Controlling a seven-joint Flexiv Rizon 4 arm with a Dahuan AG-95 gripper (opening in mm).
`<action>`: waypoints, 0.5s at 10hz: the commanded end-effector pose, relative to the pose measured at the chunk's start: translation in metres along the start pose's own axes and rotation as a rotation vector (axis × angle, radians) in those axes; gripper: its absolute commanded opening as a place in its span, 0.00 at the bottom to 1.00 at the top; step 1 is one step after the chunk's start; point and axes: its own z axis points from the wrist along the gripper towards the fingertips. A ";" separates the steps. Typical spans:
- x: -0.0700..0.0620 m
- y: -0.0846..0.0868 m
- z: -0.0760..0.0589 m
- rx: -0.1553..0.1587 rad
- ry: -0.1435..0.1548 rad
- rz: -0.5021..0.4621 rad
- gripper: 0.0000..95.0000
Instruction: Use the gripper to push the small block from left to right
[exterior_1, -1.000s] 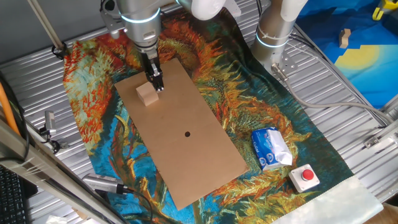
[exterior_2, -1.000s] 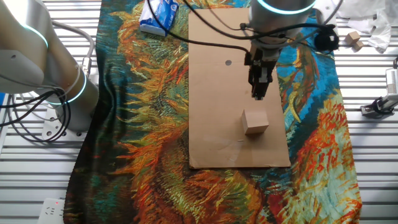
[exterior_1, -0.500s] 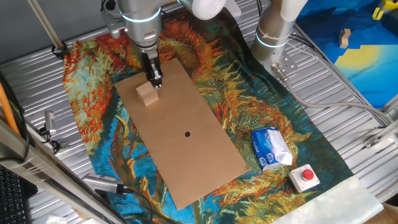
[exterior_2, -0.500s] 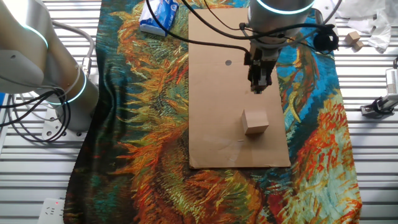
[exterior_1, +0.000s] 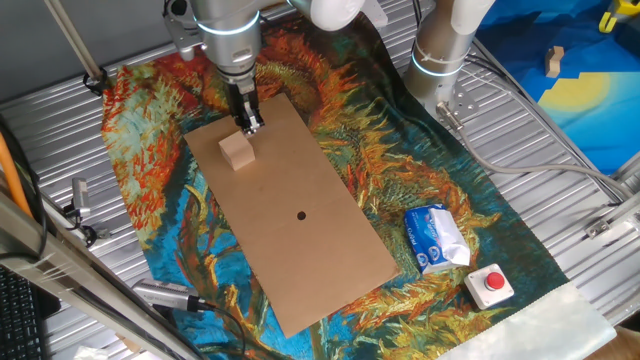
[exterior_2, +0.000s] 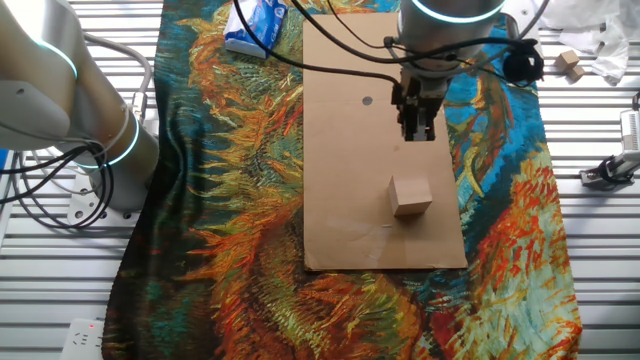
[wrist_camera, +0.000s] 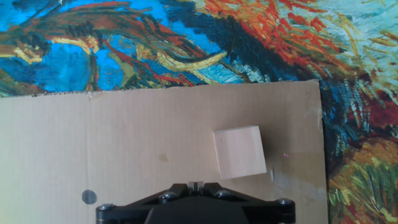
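Note:
The small block (exterior_1: 236, 150), a plain tan wooden cube, sits near the far left end of a brown cardboard sheet (exterior_1: 310, 240). It also shows in the other fixed view (exterior_2: 410, 195) and in the hand view (wrist_camera: 239, 151). The gripper (exterior_1: 247, 125) hangs with its narrow black tip just behind and right of the block, apart from it. In the other fixed view the gripper (exterior_2: 417, 134) is clearly separated from the block. The fingers are pressed together and hold nothing. In the hand view the gripper (wrist_camera: 196, 185) shows only as a dark tip at the bottom edge.
A colourful painted cloth (exterior_1: 150, 150) covers the table under the cardboard. A blue-white tissue pack (exterior_1: 436, 238) and a red-buttoned box (exterior_1: 490, 285) lie at the right. A second arm column (exterior_1: 440, 50) stands behind. The cardboard has a small black hole (exterior_1: 301, 214).
The gripper has closed its fingers. The block has not moved.

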 end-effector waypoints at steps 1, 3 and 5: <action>0.000 -0.002 -0.001 0.004 0.036 0.004 0.00; 0.004 -0.012 0.003 0.006 0.036 0.003 0.00; 0.015 -0.037 0.012 -0.002 0.029 -0.026 0.00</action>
